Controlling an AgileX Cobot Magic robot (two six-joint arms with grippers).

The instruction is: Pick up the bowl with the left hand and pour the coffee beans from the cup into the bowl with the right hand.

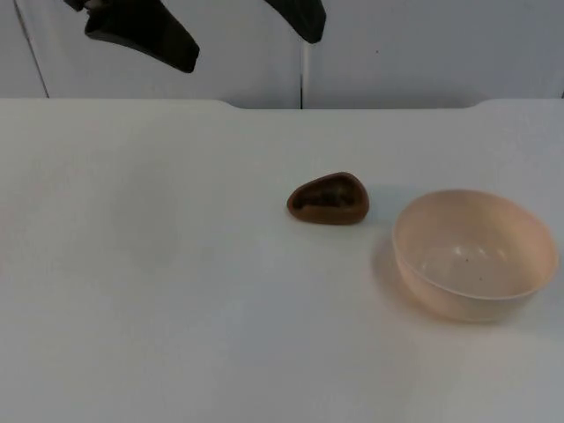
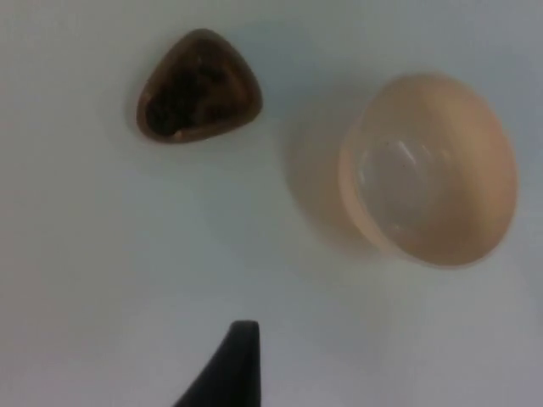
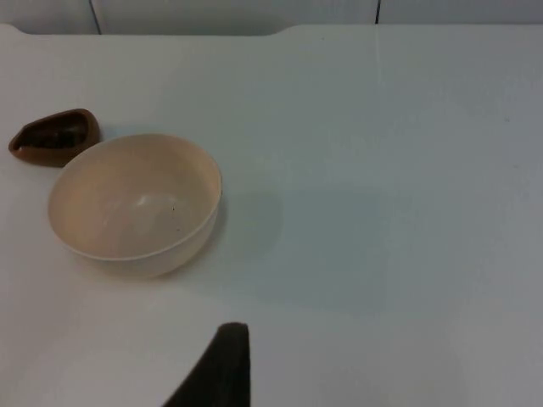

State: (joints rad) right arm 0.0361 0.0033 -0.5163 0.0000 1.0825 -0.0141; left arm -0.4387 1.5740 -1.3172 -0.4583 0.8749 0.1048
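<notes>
A pale peach bowl (image 1: pixel 458 304) stands upright on the white table at the right, with only a few dark specks inside. Just left of it, a small gap apart, sits a brown teardrop-shaped cup (image 1: pixel 328 199) holding dark coffee beans. My left gripper (image 2: pixel 236 369) hangs high above the table, looking down on the cup (image 2: pixel 199 86) and the bowl (image 2: pixel 361 203); the left arm (image 1: pixel 145 35) shows at the back left. My right gripper (image 3: pixel 222 369) hovers to the right of the bowl (image 3: pixel 161 250), well apart from it, with the cup (image 3: pixel 55 136) beyond. Neither gripper holds anything.
The white table top (image 1: pixel 159 264) runs back to a grey partition wall (image 1: pixel 423 44). Wide bare table lies left of the cup and in front of both objects. Wide bare table also stretches to the right of the bowl.
</notes>
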